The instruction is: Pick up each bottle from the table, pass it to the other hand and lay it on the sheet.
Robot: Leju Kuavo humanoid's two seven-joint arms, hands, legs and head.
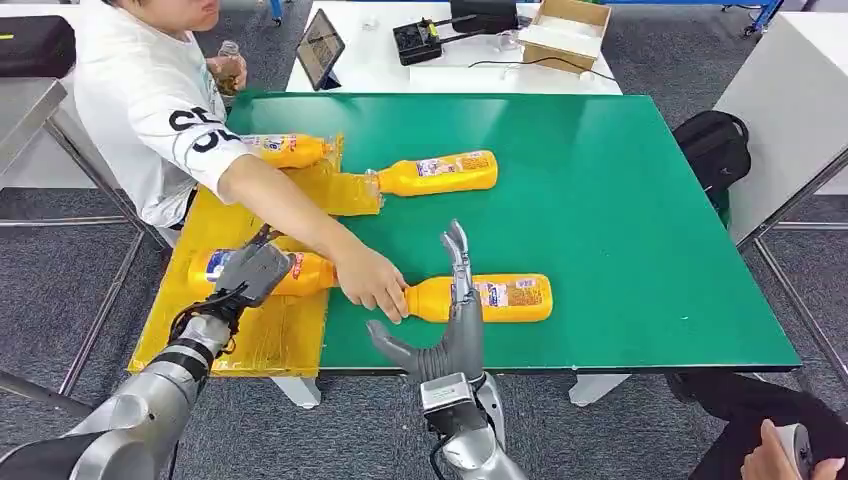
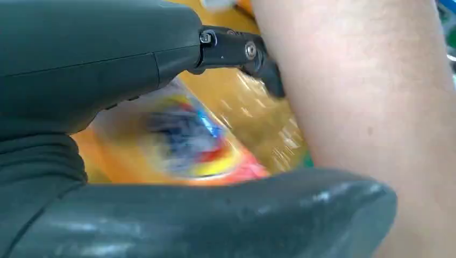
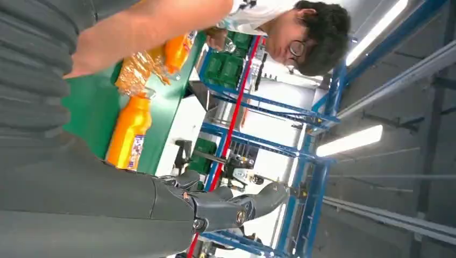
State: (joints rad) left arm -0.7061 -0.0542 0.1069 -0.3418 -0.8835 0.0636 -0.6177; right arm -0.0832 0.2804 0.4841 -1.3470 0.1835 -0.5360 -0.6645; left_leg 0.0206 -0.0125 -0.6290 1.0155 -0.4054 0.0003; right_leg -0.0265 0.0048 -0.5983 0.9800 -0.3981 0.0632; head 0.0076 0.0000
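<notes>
Lay on the crinkled yellow plastic sheet (image 1: 250,335) at the left edge of the green table (image 1: 620,200): one orange plastic bottle with a printed label (image 1: 300,272), under the robot's left hand (image 1: 252,272), fingers spread over its labelled body, not gripping it; in the left wrist view, label blurred between thumb and fingers (image 2: 236,51). Farther back on the same sheet, a second orange bottle (image 1: 285,150). Across the sheet reached a person's bare arm (image 1: 290,215), hand on the cap end of a third orange bottle (image 1: 485,297) lying on the green surface. Just right of that, the right hand (image 1: 450,330), spread wide and holding nothing, fingers stretched over that bottle's middle. Beyond, a fourth orange bottle (image 1: 435,173), neck end touching the sheet's edge. Probably full, so moderately heavy; smooth, rigid, round, likely to roll; best taken around the labelled middle.
</notes>
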